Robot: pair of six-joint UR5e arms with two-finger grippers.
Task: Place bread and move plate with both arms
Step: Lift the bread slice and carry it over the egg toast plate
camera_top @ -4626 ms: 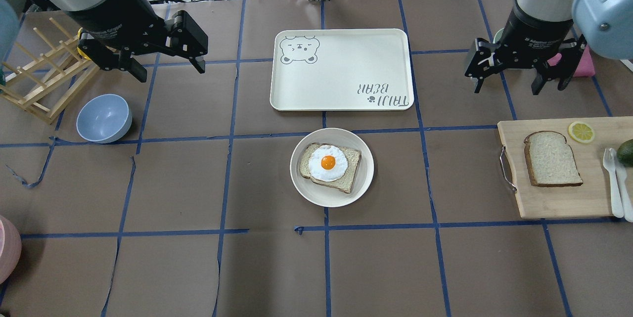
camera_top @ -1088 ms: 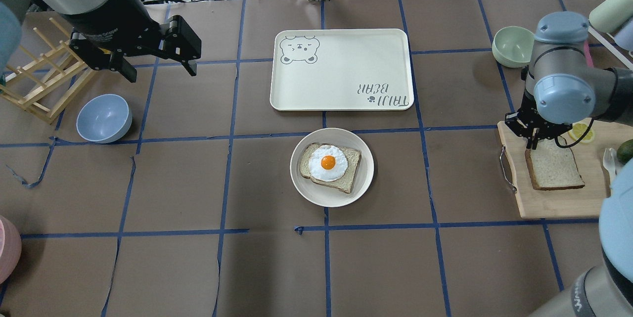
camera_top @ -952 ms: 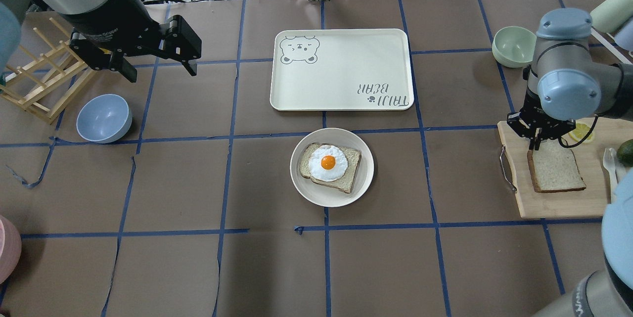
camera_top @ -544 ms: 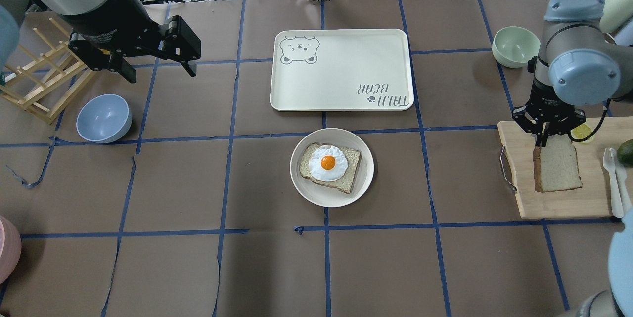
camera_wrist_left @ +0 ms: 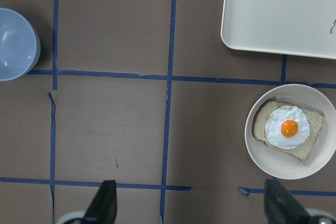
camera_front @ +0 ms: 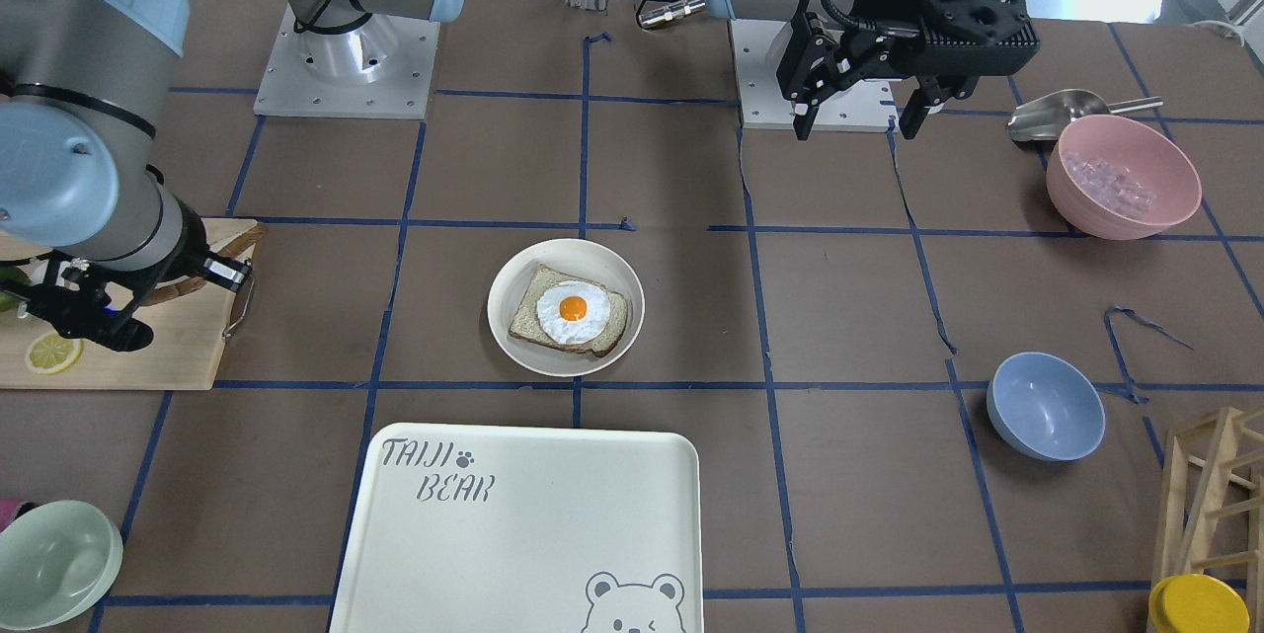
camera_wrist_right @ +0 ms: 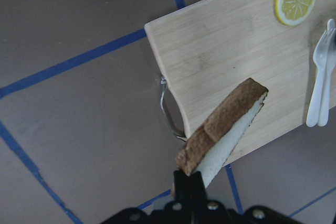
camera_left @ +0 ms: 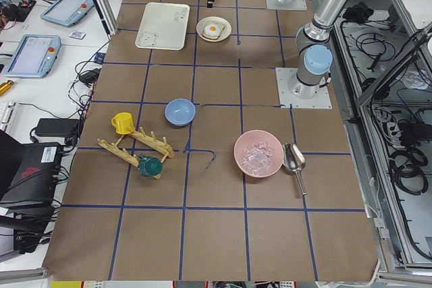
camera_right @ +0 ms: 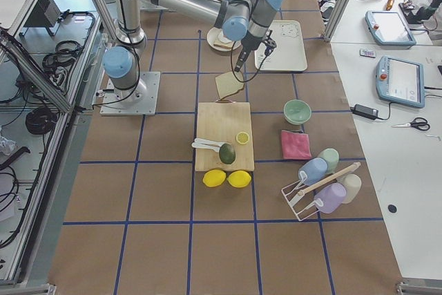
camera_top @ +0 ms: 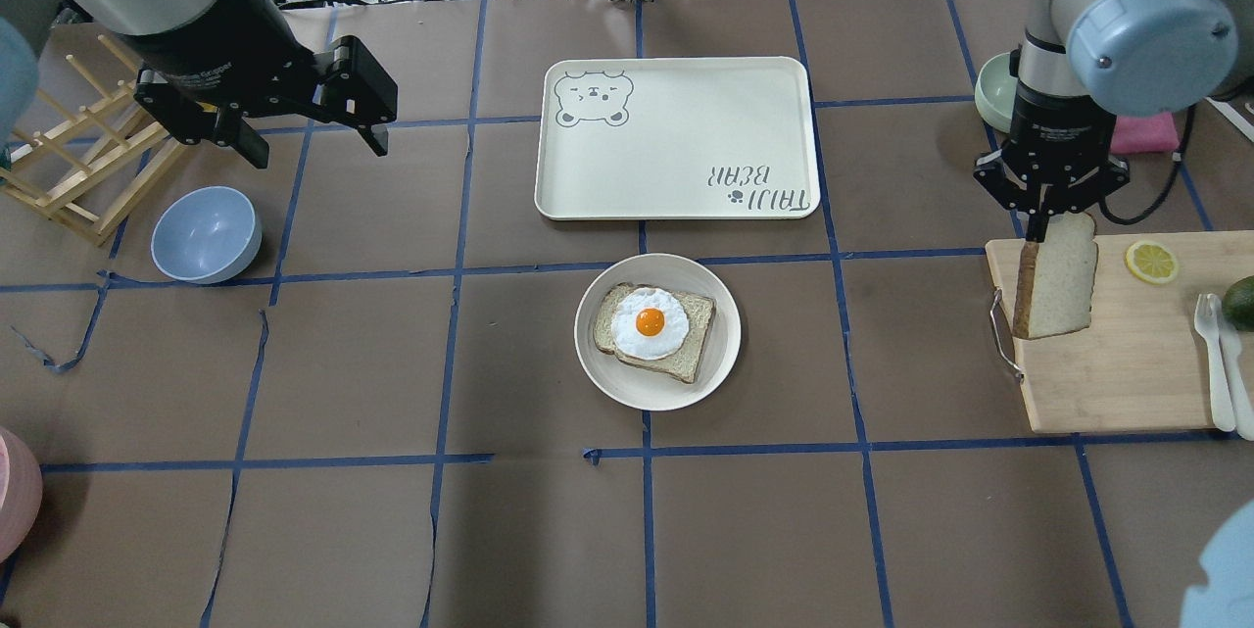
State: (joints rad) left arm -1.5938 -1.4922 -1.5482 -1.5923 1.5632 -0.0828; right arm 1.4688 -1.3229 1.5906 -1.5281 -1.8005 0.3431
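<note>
The bread (camera_top: 1060, 280) hangs on edge from my right gripper (camera_top: 1044, 228), which is shut on its top crust above the left end of the wooden cutting board (camera_top: 1117, 383). The right wrist view shows the slice (camera_wrist_right: 226, 129) pinched between the fingers (camera_wrist_right: 190, 182). The plate (camera_top: 723, 354) sits at the table's middle and bears a slice topped with a fried egg (camera_top: 654, 326). My left gripper (camera_top: 318, 150) is open and empty, high over the far left; the plate (camera_wrist_left: 262, 156) shows at the right of its wrist view.
A white bear-printed tray (camera_top: 676, 133) lies just beyond the plate. A blue bowl (camera_top: 206, 234) and a wooden rack (camera_top: 78, 158) are at the left. A green bowl (camera_top: 991, 91) is behind my right gripper. A lemon slice (camera_top: 1151, 262), white cutlery (camera_top: 1220, 363) and an avocado (camera_top: 1240, 301) are on the board.
My right gripper came down to the bread, shut on its edge and lifted it off the board, so that it hangs upright. The left arm has hardly moved.
</note>
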